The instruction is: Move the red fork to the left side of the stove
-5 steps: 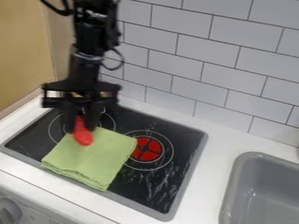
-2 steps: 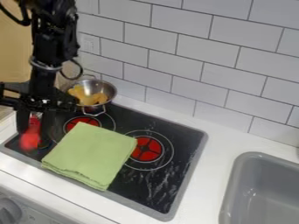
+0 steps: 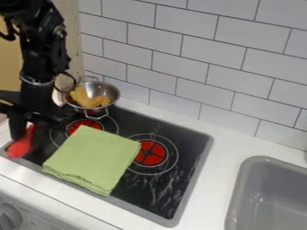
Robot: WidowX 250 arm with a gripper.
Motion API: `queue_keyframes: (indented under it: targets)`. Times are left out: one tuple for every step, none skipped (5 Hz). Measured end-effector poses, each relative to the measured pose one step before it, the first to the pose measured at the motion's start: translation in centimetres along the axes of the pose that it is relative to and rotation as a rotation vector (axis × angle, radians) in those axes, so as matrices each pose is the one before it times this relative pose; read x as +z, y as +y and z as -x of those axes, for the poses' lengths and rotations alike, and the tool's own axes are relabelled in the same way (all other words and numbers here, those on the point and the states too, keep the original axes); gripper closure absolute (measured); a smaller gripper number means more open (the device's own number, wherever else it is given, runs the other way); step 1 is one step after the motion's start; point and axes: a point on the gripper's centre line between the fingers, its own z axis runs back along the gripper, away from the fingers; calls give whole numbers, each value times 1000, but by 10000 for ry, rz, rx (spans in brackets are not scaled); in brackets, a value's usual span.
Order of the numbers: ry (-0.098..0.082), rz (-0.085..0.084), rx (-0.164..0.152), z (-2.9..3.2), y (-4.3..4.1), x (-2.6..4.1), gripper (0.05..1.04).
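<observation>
Black mechanical gripper, apart or clamped one cannot tell, stands at the red plastic fork on the black flat stove's left edge, presumably the intended placement.

1 cam, fixed, high on the front side of the worktop. Looks down at a slant, facing the tiled wall obliquely, so stove and tile lines run diagonal. Fairly near: stove takes up much of the view, sink cropped at right.
</observation>
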Motion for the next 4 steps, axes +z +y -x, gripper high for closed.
queue_keyframes:
  targets:
    - [-353, 490, -733, -20, 341, -745, 794]
    - [-445, 242, -569, -536, -358, -126, 794]
    - [-80, 99, -314, -96, -172, -22, 728]
    - [79, 216, -181, 100, -328, 27, 425]
